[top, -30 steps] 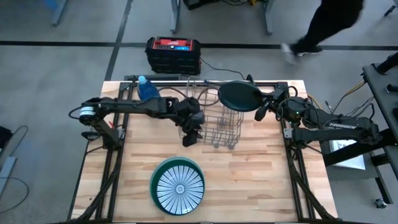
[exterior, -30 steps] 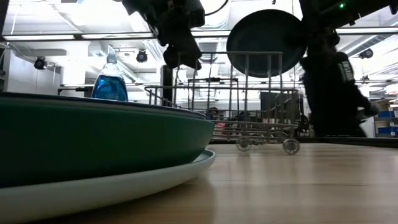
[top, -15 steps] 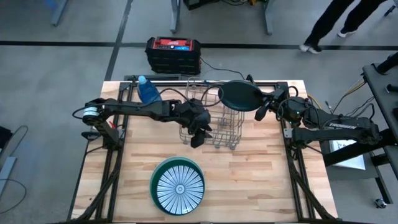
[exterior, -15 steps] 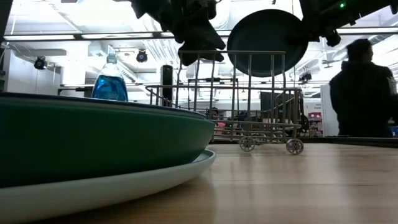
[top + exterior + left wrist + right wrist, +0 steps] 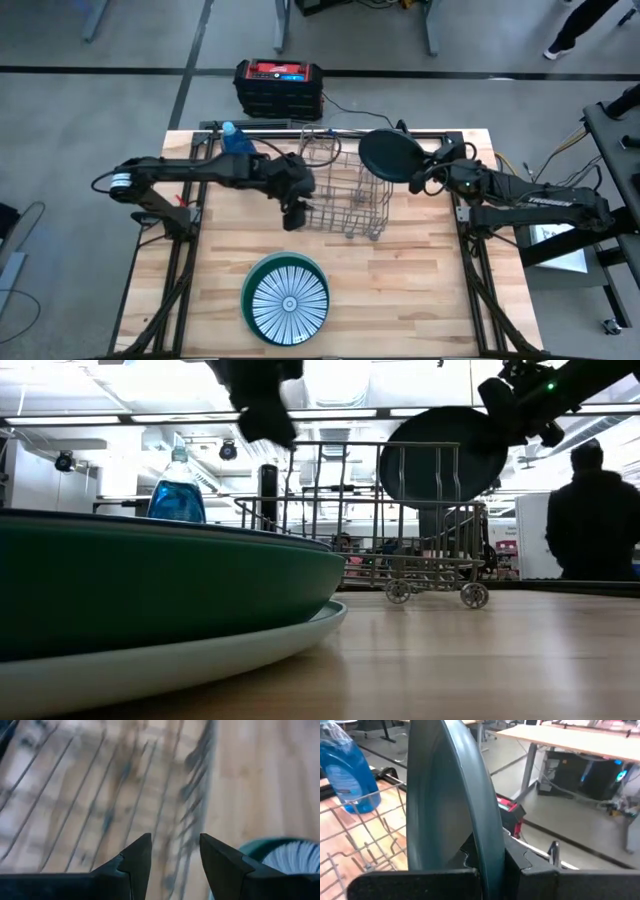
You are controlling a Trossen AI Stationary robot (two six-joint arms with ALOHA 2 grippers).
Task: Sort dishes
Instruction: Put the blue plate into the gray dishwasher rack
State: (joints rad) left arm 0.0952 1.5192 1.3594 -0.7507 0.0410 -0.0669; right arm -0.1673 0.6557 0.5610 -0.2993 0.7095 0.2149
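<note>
- The dark teal plate (image 5: 388, 156) is held tilted above the right end of the wire rack (image 5: 343, 196), one face slanting upward.
- The right gripper (image 5: 421, 178) has its jaws clamped on that plate's rim; in the right wrist view the plate (image 5: 451, 805) rises edge-on between them.
- Two more dishes lie flat and stacked near the front of the wooden surface (image 5: 420, 280): a white plate with dark radial stripes (image 5: 289, 299) rests inside a larger green plate (image 5: 252, 283).
- In all, three dishes can be counted.
- The left gripper (image 5: 293, 215) hangs just beside the rack's left end, jaws parted and holding nothing.
- One blue bottle (image 5: 236, 141) stands at the back left of the surface.
- A black and red case (image 5: 279, 86) sits on the floor behind; its label cannot be read.
- White lettering on the right arm reads 'TROSSEN'.
- A person (image 5: 594, 520) shows in the room beyond.
</note>
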